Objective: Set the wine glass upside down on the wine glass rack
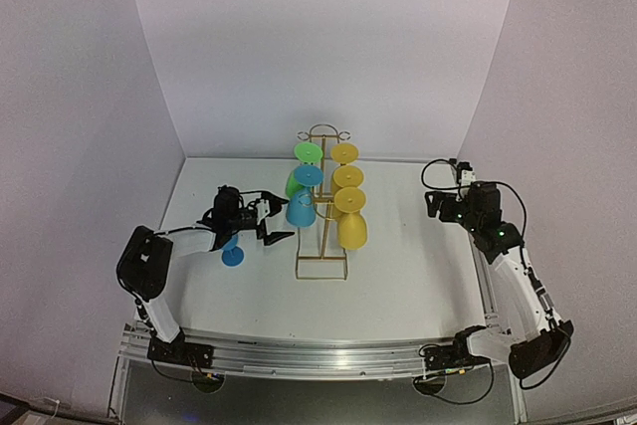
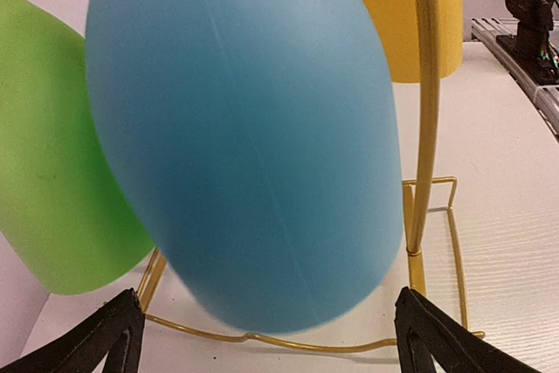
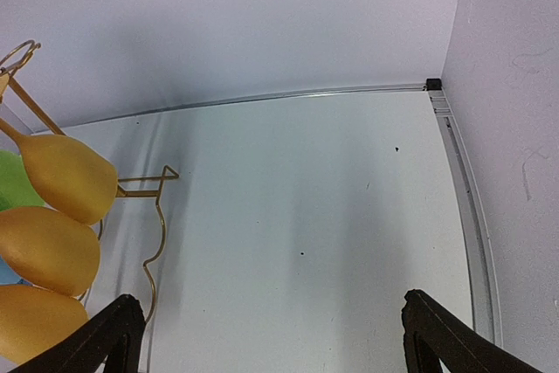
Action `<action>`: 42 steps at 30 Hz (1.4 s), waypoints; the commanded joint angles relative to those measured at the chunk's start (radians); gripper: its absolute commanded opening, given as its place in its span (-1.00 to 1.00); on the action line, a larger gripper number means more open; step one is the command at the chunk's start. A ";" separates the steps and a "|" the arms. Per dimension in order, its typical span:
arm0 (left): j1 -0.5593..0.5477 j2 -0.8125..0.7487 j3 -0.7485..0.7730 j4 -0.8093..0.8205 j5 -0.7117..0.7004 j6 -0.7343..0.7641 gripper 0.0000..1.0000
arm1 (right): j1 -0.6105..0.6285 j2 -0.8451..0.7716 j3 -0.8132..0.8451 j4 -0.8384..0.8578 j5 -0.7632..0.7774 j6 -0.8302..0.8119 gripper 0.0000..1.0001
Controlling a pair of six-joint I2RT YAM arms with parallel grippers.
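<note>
- The wine glass rack (image 2: 425, 85) is thin gold wire. It looks like metal, smooth and shiny.
- The blue wine glass (image 2: 244, 128) looks like plastic. It is smooth and dull, and you cannot see through it.
- The green glass (image 2: 52, 172) has the same smooth, dull skin.
- The yellow glasses (image 3: 65, 176) are smooth with a soft shine.
- The table (image 2: 507, 172) is white and dull, with fine lines like wood grain.
- The fingers (image 2: 105, 342) of the left gripper (image 2: 266, 299) look like dull black plastic.
</note>
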State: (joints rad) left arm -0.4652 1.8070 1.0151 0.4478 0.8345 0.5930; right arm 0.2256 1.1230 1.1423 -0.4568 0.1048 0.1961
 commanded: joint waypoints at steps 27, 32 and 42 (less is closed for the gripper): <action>0.178 -0.062 0.863 -1.954 -0.536 0.035 0.99 | 0.003 -0.168 0.011 0.021 -0.153 0.286 0.96; 0.180 -0.053 0.811 -1.863 -0.731 0.013 0.95 | 0.003 -0.186 -0.008 0.020 -0.209 0.362 0.97; 0.182 -0.018 0.686 -1.732 -0.832 0.097 0.57 | 0.004 -0.233 -0.034 0.017 -0.238 0.444 0.97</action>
State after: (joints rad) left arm -0.2859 1.7807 1.7609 -1.3008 0.0588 0.6504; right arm 0.2256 0.9283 1.1129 -0.4582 -0.1142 0.5959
